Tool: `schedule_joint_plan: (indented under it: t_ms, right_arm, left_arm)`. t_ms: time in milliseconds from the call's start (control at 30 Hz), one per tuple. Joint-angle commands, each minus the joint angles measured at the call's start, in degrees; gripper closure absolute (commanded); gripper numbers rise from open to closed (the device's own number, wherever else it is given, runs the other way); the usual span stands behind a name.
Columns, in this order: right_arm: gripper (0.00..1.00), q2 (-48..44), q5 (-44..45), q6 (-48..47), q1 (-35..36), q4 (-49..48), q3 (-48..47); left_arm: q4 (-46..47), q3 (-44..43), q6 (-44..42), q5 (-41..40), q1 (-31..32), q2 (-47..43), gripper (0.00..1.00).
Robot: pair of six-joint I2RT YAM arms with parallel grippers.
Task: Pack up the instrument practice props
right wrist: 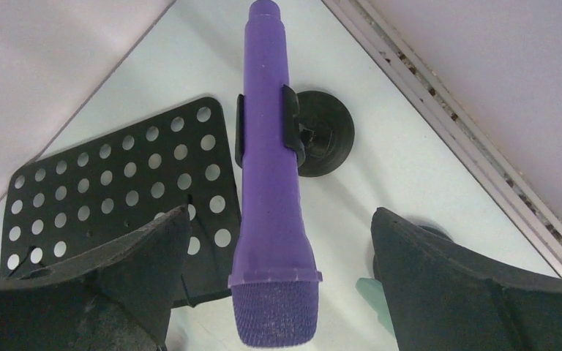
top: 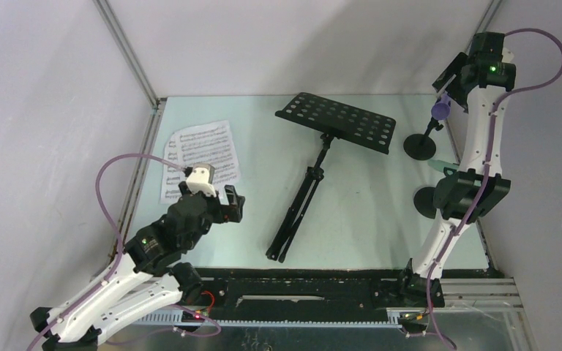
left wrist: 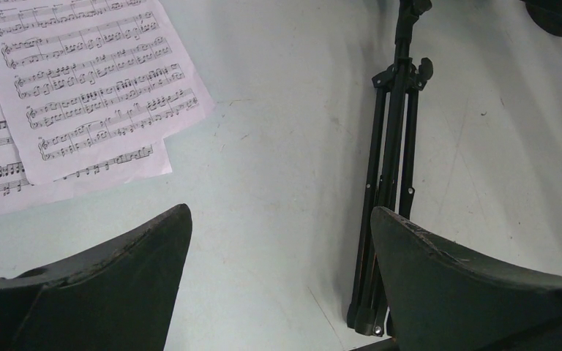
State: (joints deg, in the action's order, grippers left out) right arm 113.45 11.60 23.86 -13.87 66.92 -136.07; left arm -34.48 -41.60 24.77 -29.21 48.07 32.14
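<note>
The right hand hangs wide open over the purple microphone, one finger on each side of its body and neither touching it. The microphone sits in the clip of a round-based mic holder near the far right corner of the desk.

The step looks to be taking it out. To do this well, the fingers should close on the body between the head and the clip. The pull should then run out through the clip's open side, slowly, so that the light base does not tip.

The microphone's long axis is tilted, with the mesh head raised toward the near edge and the tail aimed at the far right corner.

The left hand is also wide open and holds nothing, near the left edge beside the sheet music.
</note>
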Motion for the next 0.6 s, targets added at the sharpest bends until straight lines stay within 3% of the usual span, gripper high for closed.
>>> schedule_joint_plan:
  t_ms: [0, 367, 567]
  right_arm:
    - [0.0, 1.93, -3.73, -1.83, -0.84, 1.3, -2.8]
    - [0.04, 7.84, -7.57, -2.17, -1.86, 1.81, -3.97]
    - [0.16, 9.48, -7.02, -2.43, -2.04, 1.78, -4.07]
  left_arm:
    - [0.81, -2.25, -1.45, 0.98, -0.27, 0.77, 0.0]
    - [1.08, -2.17, -1.57, 1.52, -0.28, 0.62, 0.0]
    - [1.1, -2.16, -1.68, 1.57, -0.27, 0.29, 0.0]
